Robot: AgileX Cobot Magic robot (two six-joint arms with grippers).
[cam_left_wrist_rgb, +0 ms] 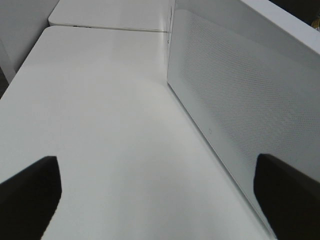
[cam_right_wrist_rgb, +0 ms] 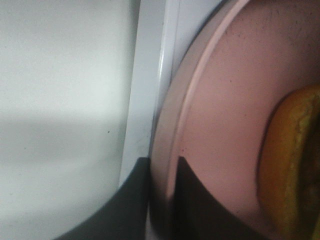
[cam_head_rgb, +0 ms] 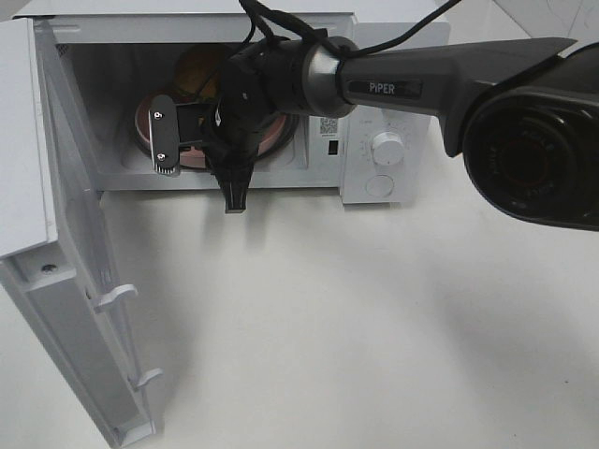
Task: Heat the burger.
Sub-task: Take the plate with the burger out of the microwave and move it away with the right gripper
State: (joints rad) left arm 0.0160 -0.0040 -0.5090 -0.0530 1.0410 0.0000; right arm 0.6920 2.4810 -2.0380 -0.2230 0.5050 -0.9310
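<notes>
The burger (cam_head_rgb: 195,71) sits on a pink plate (cam_head_rgb: 142,123) inside the open white microwave (cam_head_rgb: 374,56). My right arm reaches into the cavity from the right and hides most of both. In the right wrist view, my right gripper (cam_right_wrist_rgb: 162,170) is shut on the pink plate (cam_right_wrist_rgb: 225,100), with a dark finger on each side of its rim at the cavity's front edge. The burger's golden bun (cam_right_wrist_rgb: 290,165) lies further in on the plate. My left gripper (cam_left_wrist_rgb: 157,185) is open with nothing between its fingers, over the white table beside the microwave's perforated open door (cam_left_wrist_rgb: 235,90).
The microwave door (cam_head_rgb: 75,281) stands swung open at the left, reaching toward the table's near edge. The control panel with its knob (cam_head_rgb: 387,148) is to the right of the cavity. The white table (cam_head_rgb: 328,327) stretches in front of the microwave.
</notes>
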